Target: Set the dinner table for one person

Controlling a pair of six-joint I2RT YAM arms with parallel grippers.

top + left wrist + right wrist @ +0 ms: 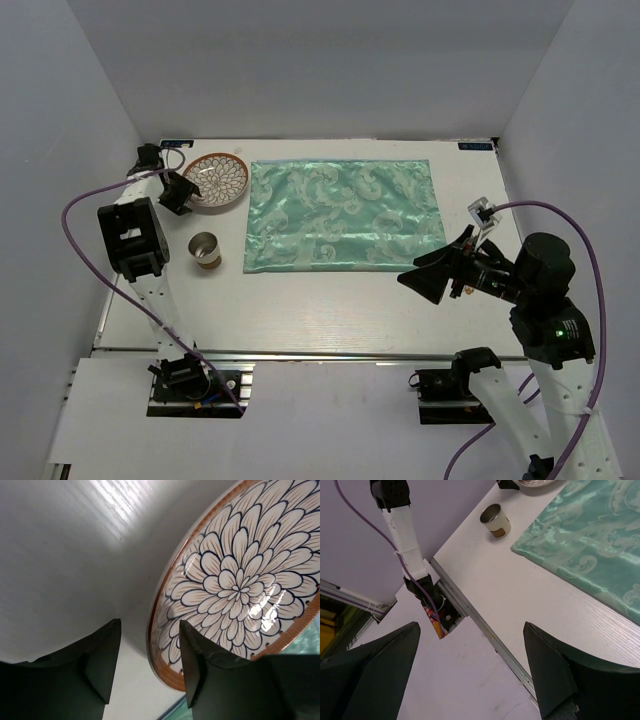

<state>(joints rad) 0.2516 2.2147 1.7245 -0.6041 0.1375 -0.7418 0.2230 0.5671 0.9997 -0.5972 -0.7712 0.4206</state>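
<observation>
Overhead, we cannot read the jaws of the left gripper (180,192), dark beside the flowered plate (217,181) near the far left corner of the dinner table (330,300), white, faintly grained, silver-railed along its near edge. From the left wrist the plate is cropped; the jaws straddle its rim, spread, not pinching. From the right wrist, the right gripper (471,630) hangs wide open over that near edge.

readable text: none | blue sticker (477,146), upper right of frame, on far edge of counter (330,300): too small to read | dark tag (172,142), upper left: print illegible
</observation>
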